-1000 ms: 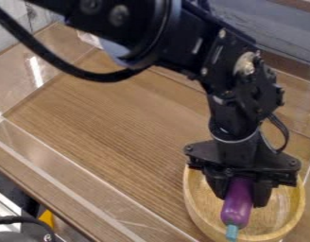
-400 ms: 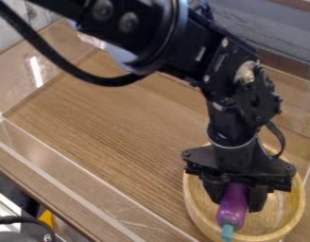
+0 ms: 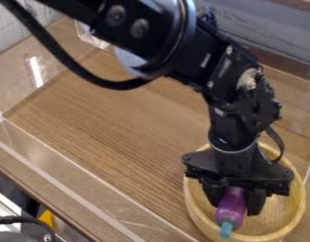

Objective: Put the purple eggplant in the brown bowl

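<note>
The purple eggplant (image 3: 232, 206) hangs with its teal-blue stem tip pointing down, inside the rim of the brown bowl (image 3: 202, 210) at the lower right. My black gripper (image 3: 236, 198) points steeply down over the bowl and is shut on the eggplant's upper end. The eggplant's tip is still up at the bowl's near rim; whether it touches the rim I cannot tell. The arm hides the bowl's far rim.
The bowl stands on a wood-grain tabletop (image 3: 107, 132). Clear acrylic walls (image 3: 44, 161) run along the left and front edges. A dark strip with cables lies at the bottom left corner.
The gripper with the eggplant has sunk slightly lower over the bowl; the grip is unchanged.
</note>
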